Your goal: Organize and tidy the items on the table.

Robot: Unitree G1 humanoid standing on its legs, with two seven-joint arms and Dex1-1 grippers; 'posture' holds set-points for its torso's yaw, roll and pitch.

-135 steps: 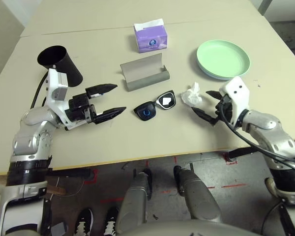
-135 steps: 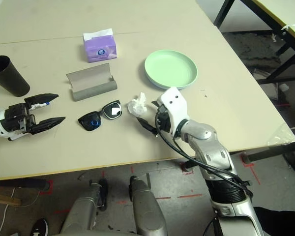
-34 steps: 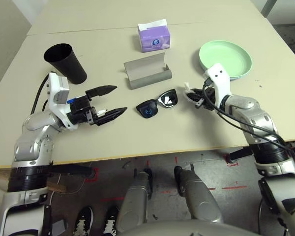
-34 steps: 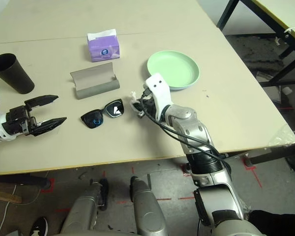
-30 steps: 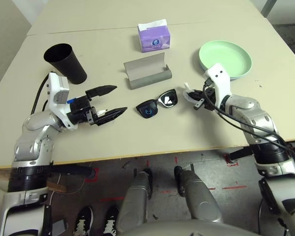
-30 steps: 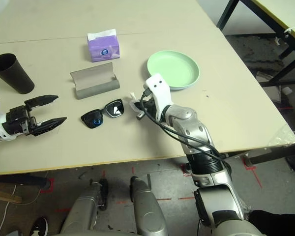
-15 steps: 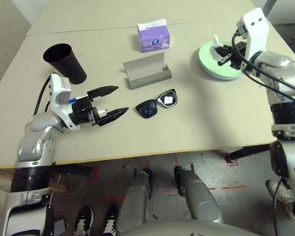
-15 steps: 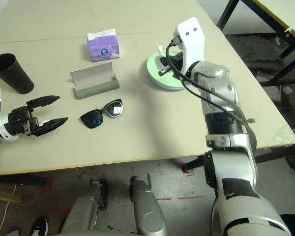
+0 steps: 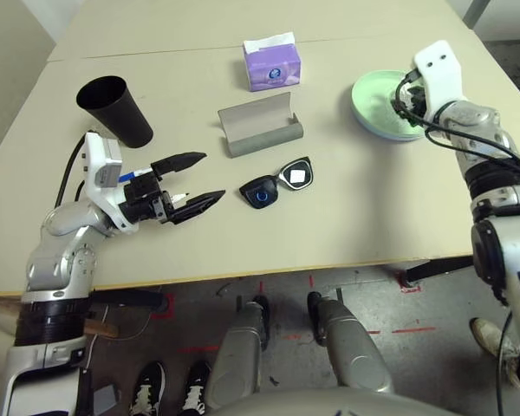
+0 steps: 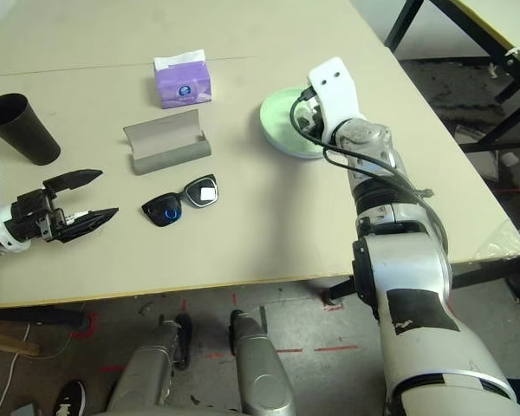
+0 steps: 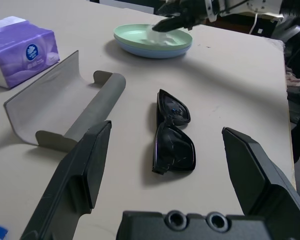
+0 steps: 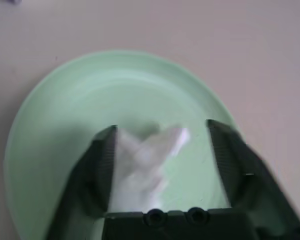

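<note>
The sunglasses (image 11: 172, 132) lie lengthwise straight ahead of the wide-open, empty left claw (image 9: 193, 178), while the right claw (image 12: 162, 167) stands spread around the tissue (image 12: 145, 160) over the green plate (image 12: 65, 125).

Bare table (image 9: 355, 204) is lying open between the sunglasses (image 9: 277, 183) and green plate (image 9: 377, 104); the grey glasses case (image 9: 258, 126) and purple tissue box (image 9: 271, 65) are crowding the middle, 1 black cup (image 9: 114, 111) blocking the far left.

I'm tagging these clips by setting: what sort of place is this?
Probably a lab or workshop, not a home: a plain beige table set with staged items, red tape marks on a worn grey floor, and a black-framed workbench nearby.
</note>
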